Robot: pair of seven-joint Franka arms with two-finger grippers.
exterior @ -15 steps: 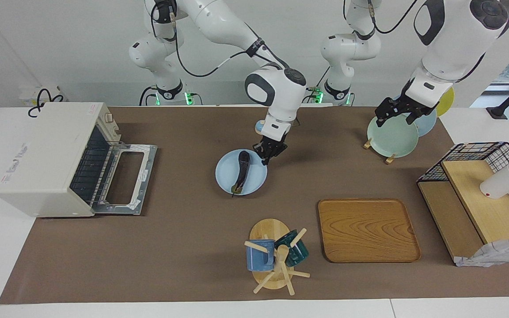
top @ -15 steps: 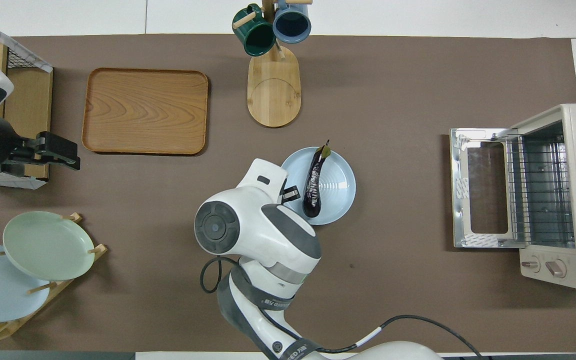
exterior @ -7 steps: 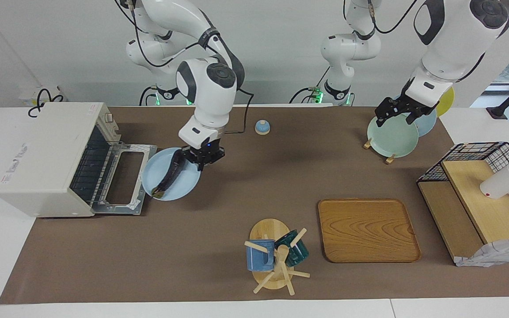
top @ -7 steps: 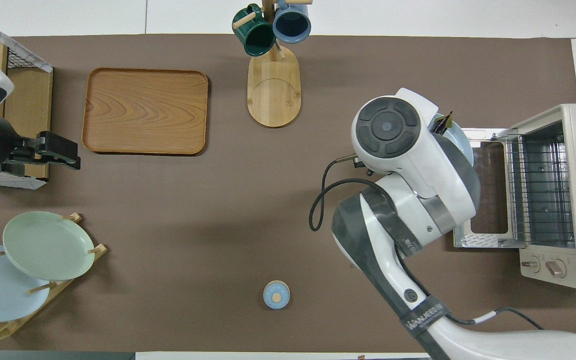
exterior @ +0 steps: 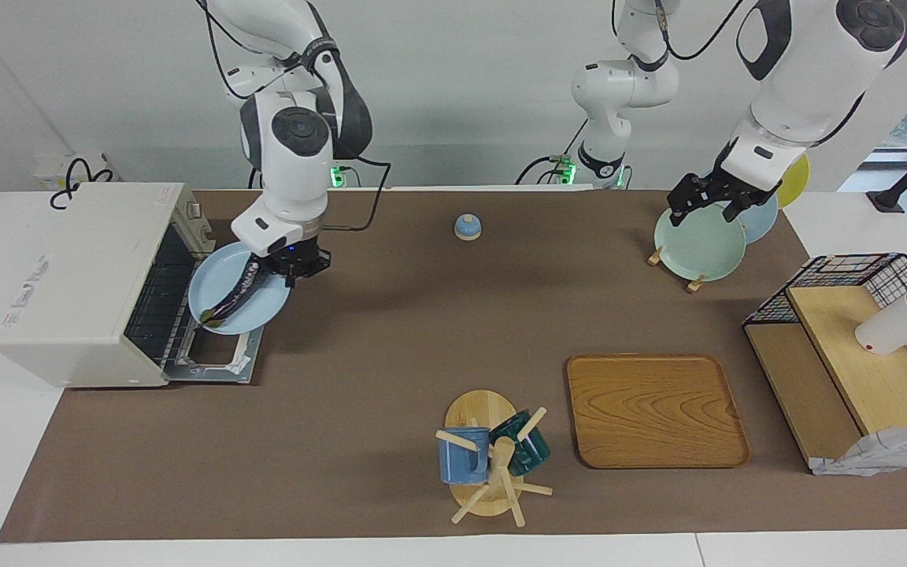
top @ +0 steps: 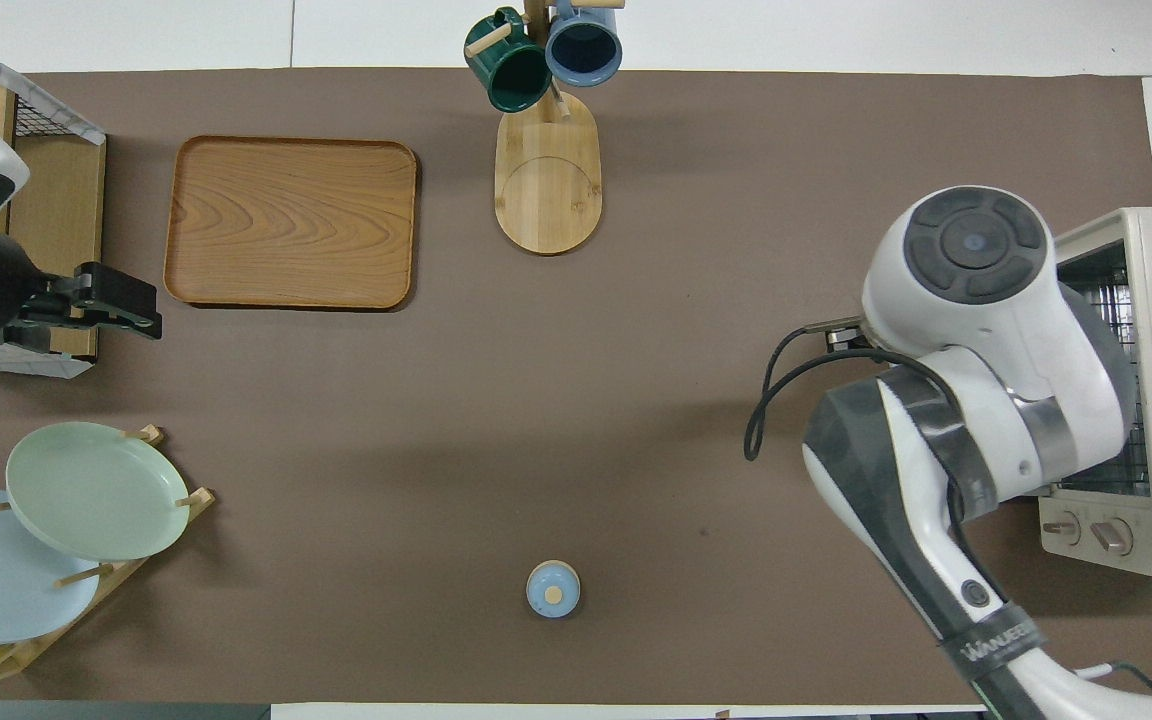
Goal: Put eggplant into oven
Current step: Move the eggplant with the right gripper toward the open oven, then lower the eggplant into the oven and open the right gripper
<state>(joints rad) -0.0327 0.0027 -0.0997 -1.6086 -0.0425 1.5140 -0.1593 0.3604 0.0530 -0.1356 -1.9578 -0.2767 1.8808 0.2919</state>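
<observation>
Eggplant (exterior: 238,293) lies on the pale blue plate (exterior: 221,311) that my right gripper (exterior: 294,266) has clamped by its rim, held up in the air over the dropped door (exterior: 221,364) of the oven (exterior: 83,276), which stands open at the right arm's end of the table (exterior: 359,378). From overhead the right arm covers plate and eggplant entirely. My left gripper (exterior: 707,201) waits over the rack of plates (exterior: 697,240) at the left arm's end, and its fingers are wide apart.
</observation>
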